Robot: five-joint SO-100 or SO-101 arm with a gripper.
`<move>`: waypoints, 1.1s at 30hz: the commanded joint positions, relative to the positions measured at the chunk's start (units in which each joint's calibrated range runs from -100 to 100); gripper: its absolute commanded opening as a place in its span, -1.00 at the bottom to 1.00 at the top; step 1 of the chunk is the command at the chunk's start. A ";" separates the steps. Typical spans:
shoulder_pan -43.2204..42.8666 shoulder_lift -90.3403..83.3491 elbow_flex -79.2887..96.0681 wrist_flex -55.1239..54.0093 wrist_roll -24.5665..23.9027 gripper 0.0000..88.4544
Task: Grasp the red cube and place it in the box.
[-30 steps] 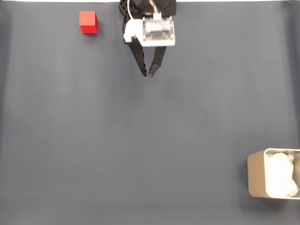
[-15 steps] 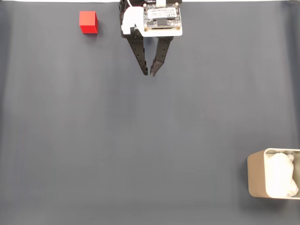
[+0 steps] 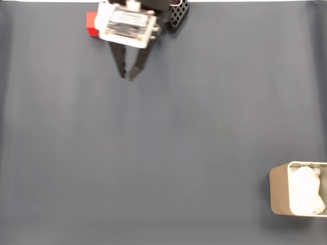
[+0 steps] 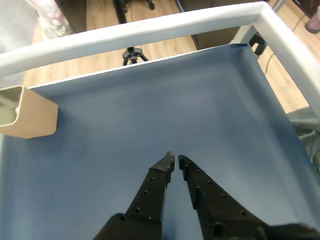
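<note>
Fixed view first, and we start at the left: the red cube (image 3: 91, 25) peeks out at the top edge, mostly hidden under the white body of the arm, so we see just a sliver of it on the left side. It sits up and to the left of the gripper (image 3: 127, 77), close by but not between the fingers. Moving right, we see the gripper itself pointing down the picture, its two dark fingers nearly together, with just a narrow gap at the tips and nothing between them. The grey mat (image 3: 163, 153) spreads bare below it. Far off to the lower right of the gripper, well apart from it, we find the box (image 3: 278, 191), cut by the right edge, its beige wall facing us and white lining (image 3: 306, 191) inside.

Over to the wrist view, again from the left: we catch the box (image 4: 31, 117) at the left edge, ahead and to the left of the fingertips. In the centre the gripper (image 4: 174, 161) shows its black fingers almost touching at the tips, holding nothing, hanging over the mat (image 4: 150, 115). Beyond the mat we see a white frame rail (image 4: 150, 30) and wooden floor (image 4: 155, 50).
</note>
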 commanded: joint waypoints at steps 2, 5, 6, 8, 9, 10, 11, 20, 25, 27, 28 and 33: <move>6.01 0.07 -3.19 0.40 -0.73 -1.00; 9.77 -0.88 -3.19 1.13 -0.73 -1.00; 11.05 -1.23 -3.19 1.38 -0.59 -1.00; 13.82 -1.92 -3.00 1.46 -0.29 -1.00; 15.10 -2.36 -2.82 1.54 -0.15 -1.00; 16.38 -2.62 -2.64 1.79 -0.10 -1.00; 17.58 -2.88 -2.46 2.28 0.00 -1.00; 25.54 -5.13 -2.00 6.05 -0.34 -1.00; 30.30 -5.21 -1.82 7.45 -0.83 -1.00; 32.29 -5.65 -1.18 7.53 -0.73 -1.00; 33.21 -5.91 -0.81 7.53 -0.63 -1.00; 36.48 -7.38 0.74 8.02 -0.59 -1.00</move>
